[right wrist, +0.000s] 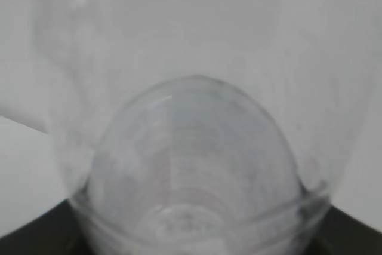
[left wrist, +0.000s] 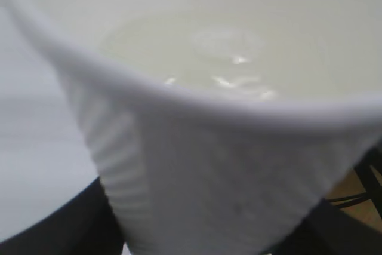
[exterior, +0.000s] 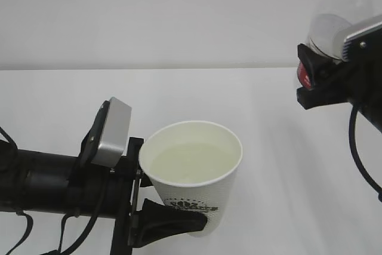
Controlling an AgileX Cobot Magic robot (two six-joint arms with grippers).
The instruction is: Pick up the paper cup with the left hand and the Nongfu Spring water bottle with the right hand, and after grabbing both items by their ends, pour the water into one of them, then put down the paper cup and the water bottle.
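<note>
Low at centre-left, left hand [exterior: 156,207] clamps the paper cup [exterior: 194,177] upright, water [exterior: 190,163] inside, base several centimetres above the desk [exterior: 274,147]; upper right, right hand [exterior: 315,82] grips the Nongfu Spring water bottle [exterior: 334,25], mouth up, well apart; both need lowering.

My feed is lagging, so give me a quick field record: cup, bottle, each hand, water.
cup: paper cup upright, held above the white table
water: water inside the cup, well below the rim
bottle: water bottle upright, cap off, looks empty, up and right of the cup
left hand: left hand closed on the cup
right hand: right hand closed on the bottle
</note>
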